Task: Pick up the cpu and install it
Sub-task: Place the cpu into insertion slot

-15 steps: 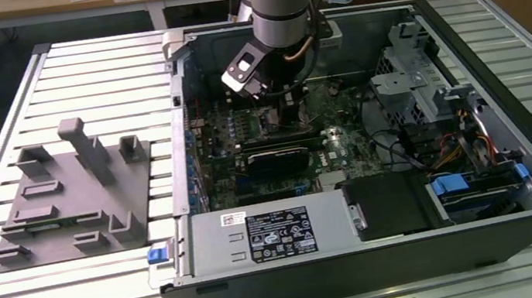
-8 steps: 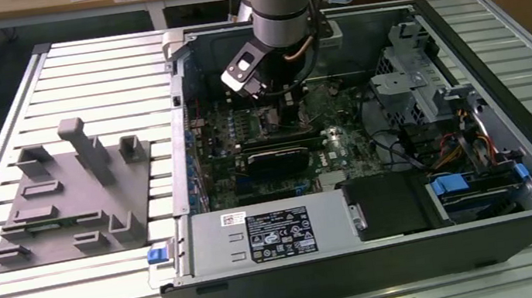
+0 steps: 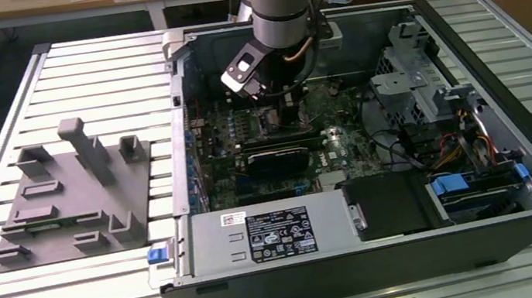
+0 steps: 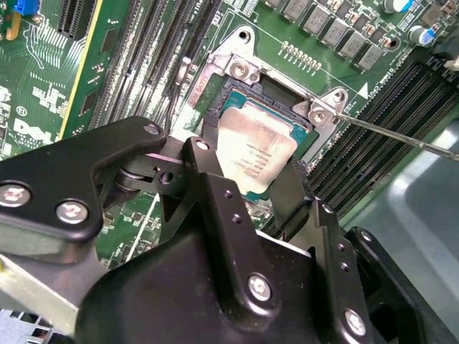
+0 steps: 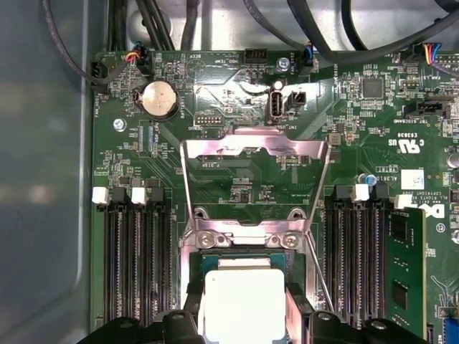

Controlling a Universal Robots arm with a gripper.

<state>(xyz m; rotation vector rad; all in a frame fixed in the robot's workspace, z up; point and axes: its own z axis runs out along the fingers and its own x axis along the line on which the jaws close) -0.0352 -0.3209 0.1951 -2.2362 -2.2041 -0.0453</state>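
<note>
The case (image 3: 387, 265) lies open on its side on the slatted tabletop (image 3: 88, 64), with the motherboard (image 3: 233, 134) flat inside it; the grey tray (image 3: 75, 199) sits on the tabletop at the exterior view's left, well apart from the case; the arm (image 3: 277, 7) reaches down into the case over the board; in the second wrist view the gripper (image 4: 251, 168) has its black fingers (image 4: 208, 172) drawn in narrow, pressed against two opposite edges of the cpu (image 4: 254, 150); the cpu is inside the outline of the socket (image 4: 240, 89), silver top up and slightly tilted; whether it is fully seated I cannot tell; in the first wrist view the cpu (image 5: 244, 301) lies between the fingers (image 5: 183, 326), and the load plate (image 5: 254, 143) is folded back off the socket (image 5: 244, 261), flat over the board (image 5: 129, 136); memory slots (image 5: 136, 265) run on either side of the socket.
</note>
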